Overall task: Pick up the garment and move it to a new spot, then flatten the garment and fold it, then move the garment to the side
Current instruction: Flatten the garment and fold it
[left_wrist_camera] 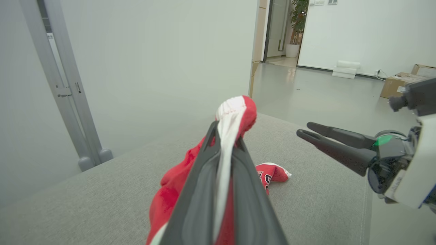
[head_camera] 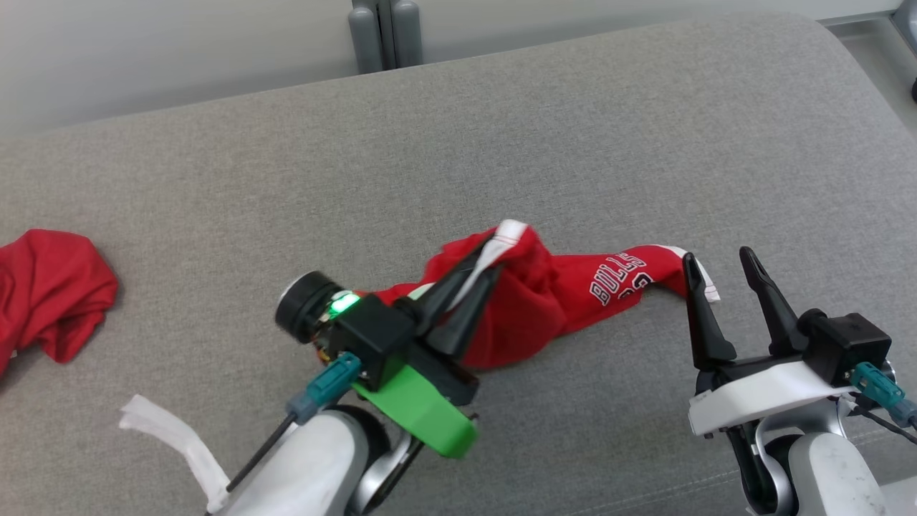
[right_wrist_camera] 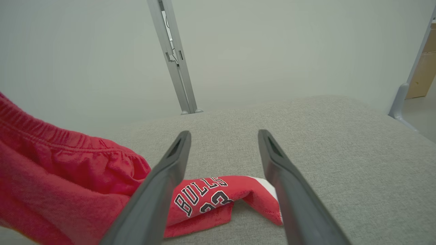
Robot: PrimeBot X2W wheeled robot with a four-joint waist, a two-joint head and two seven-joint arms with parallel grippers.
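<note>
Pinching a white-trimmed fold of the red garment [head_camera: 573,290] between pressed-together fingers, the left gripper [head_camera: 494,252] angles in from the lower left over the grey cushion [head_camera: 501,143], where the crumpled cloth lies mid-surface, so only the pickup looks begun, with moving, flattening and folding left, while the right gripper [head_camera: 717,254] hovers spread at its printed end.

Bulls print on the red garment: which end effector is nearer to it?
Right. The right end effector stands open just beside the Bulls print, at the white-trimmed leg end; the left end effector is shut on a raised bunch of the garment, farther from the print.
</note>
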